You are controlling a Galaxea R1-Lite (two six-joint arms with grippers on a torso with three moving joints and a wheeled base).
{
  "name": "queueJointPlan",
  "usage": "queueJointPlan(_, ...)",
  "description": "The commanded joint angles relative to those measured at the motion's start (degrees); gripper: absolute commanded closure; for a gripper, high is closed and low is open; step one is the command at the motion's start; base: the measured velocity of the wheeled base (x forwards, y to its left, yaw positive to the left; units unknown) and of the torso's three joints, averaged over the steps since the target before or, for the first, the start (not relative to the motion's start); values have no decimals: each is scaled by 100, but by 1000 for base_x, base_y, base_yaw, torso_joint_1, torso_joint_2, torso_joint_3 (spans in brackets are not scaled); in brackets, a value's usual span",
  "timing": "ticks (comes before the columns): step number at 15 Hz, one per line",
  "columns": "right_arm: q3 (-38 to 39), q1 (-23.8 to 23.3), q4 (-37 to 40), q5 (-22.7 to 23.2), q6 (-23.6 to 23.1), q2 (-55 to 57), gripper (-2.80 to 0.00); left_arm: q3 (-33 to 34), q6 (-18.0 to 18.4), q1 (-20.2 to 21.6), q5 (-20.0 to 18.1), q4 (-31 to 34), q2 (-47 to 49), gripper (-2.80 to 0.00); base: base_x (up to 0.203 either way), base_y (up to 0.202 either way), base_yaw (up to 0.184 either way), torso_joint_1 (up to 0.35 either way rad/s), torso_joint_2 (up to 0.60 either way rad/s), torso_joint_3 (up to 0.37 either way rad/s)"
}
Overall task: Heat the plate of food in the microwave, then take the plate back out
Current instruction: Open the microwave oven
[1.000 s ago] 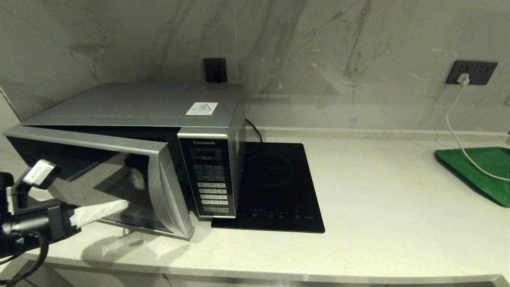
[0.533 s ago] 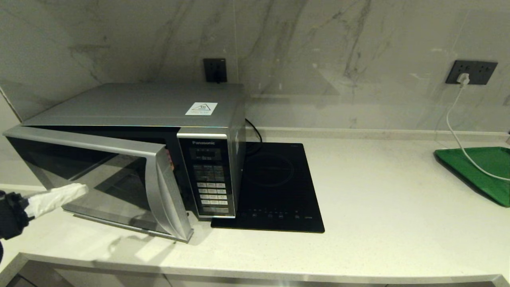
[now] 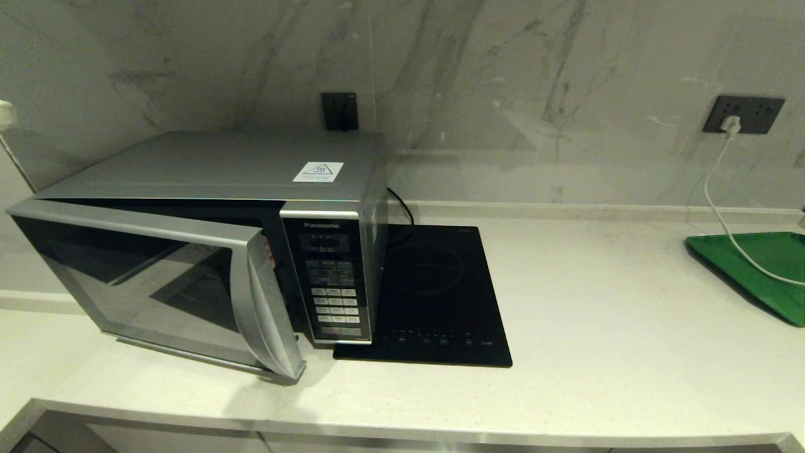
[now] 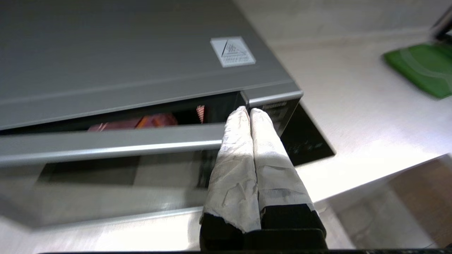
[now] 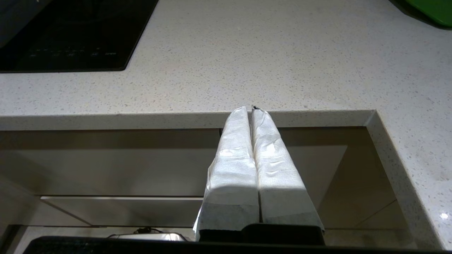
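Note:
The silver-grey microwave stands at the left of the counter with its dark glass door ajar, swung a little way out. My left gripper is shut and holds nothing. It hovers off to the left, away from the control panel corner. In the head view only a white tip shows at the far left edge. Through the gap above the door I glimpse something pinkish with orange inside, probably the plate of food. My right gripper is shut and parked in front of the counter's front edge.
A flat black induction hob lies right of the microwave. A green tray sits at the far right, with a white cable trailing onto it from a wall socket. Pale counter lies between them.
My left gripper has drawn away from the front of the door, going left and up out of the head view. The door stayed ajar.

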Motion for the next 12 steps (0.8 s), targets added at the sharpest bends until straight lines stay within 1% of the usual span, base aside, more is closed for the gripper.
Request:
queueJointPlan(1,-4,1,9,-1,3,9,0,-488,23,-1783,3410,335,402,0,0,0,0,0,0,0)
queueJointPlan(2,0,1,9,-5,3,5,0,-567,81,-2300,4111,329,633,0,0,0,0,0,0,0)
queueJointPlan(3,-4,1,9,-1,3,9,0,-617,135,-2540,4479,318,948,0,0,0,0,0,0,0)
queueJointPlan(4,-4,1,9,-1,3,9,0,-652,163,-2596,4810,293,1253,0,0,0,0,0,0,0)
queueJointPlan(5,4,1,9,-1,3,9,0,-680,158,-2600,5016,267,1504,0,0,0,0,0,0,0)
queueJointPlan(8,-1,1,9,-3,3,9,0,-844,-15,-2626,5148,99,2088,0,0,0,0,0,0,0)
queueJointPlan(10,-4,1,9,-1,3,9,0,-1110,-124,-2631,5162,59,2415,0,0,0,0,0,0,0)
queueJointPlan(12,4,1,9,-1,3,9,0,-1162,-172,-2724,5135,53,2542,0,0,0,0,0,0,0)
